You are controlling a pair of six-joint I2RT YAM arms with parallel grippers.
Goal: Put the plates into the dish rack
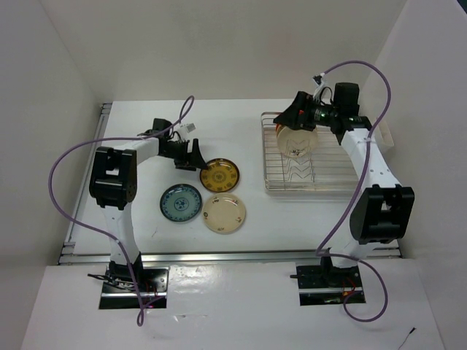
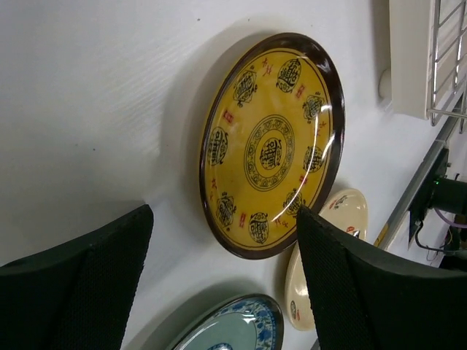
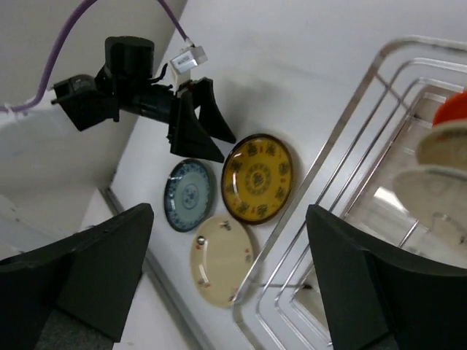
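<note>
Three plates lie flat on the table: a gold one with a dark brown rim, a blue-teal one (image 1: 181, 202) (image 2: 237, 328) (image 3: 188, 195) and a cream one (image 1: 224, 213) (image 2: 332, 240) (image 3: 221, 260). My left gripper (image 1: 193, 154) (image 2: 222, 255) (image 3: 203, 127) is open just left of the gold plate, holding nothing. The silver wire dish rack (image 1: 328, 182) (image 3: 343, 153) holds a cream plate (image 1: 298, 140) (image 3: 438, 200) on edge, with another cream plate (image 3: 444, 142) and an orange-red plate (image 3: 452, 109) beside it. My right gripper (image 1: 292, 120) (image 3: 230, 255) hangs open over the rack's far left end, empty.
White walls enclose the table on three sides. A metal rail (image 1: 219, 257) runs along the near edge. A purple cable (image 1: 73, 157) loops from each arm. A white block (image 2: 410, 58) sits by the rack's corner.
</note>
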